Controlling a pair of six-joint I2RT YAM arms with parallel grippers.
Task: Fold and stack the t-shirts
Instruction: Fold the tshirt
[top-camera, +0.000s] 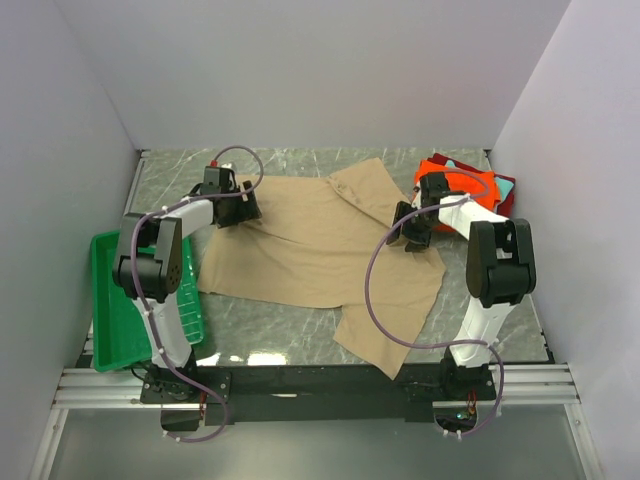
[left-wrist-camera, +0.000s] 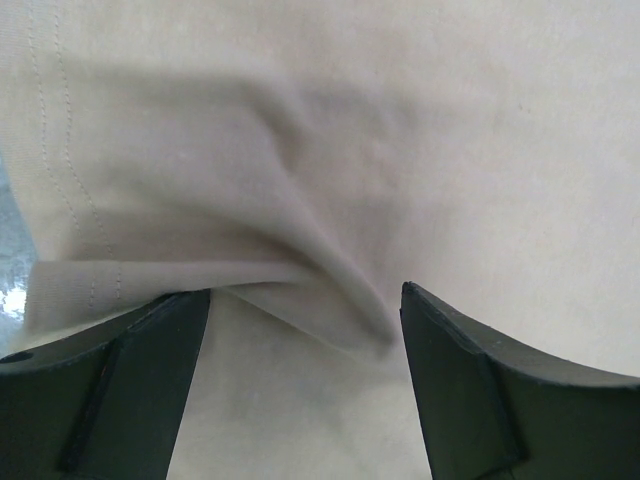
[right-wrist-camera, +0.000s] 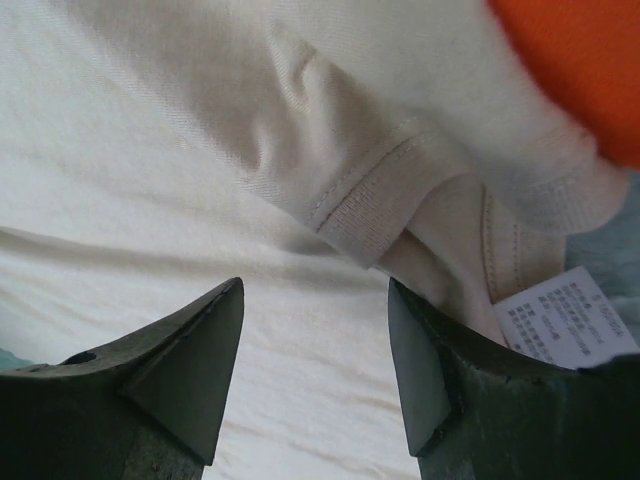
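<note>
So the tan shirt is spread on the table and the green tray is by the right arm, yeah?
No, the green tray is by the left arm; the top view shows it. The tan shirt is spread on the table.

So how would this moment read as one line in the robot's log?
left gripper: open, low over tan t-shirt | right gripper: open at its collar | orange t-shirt: far-right corner
</note>
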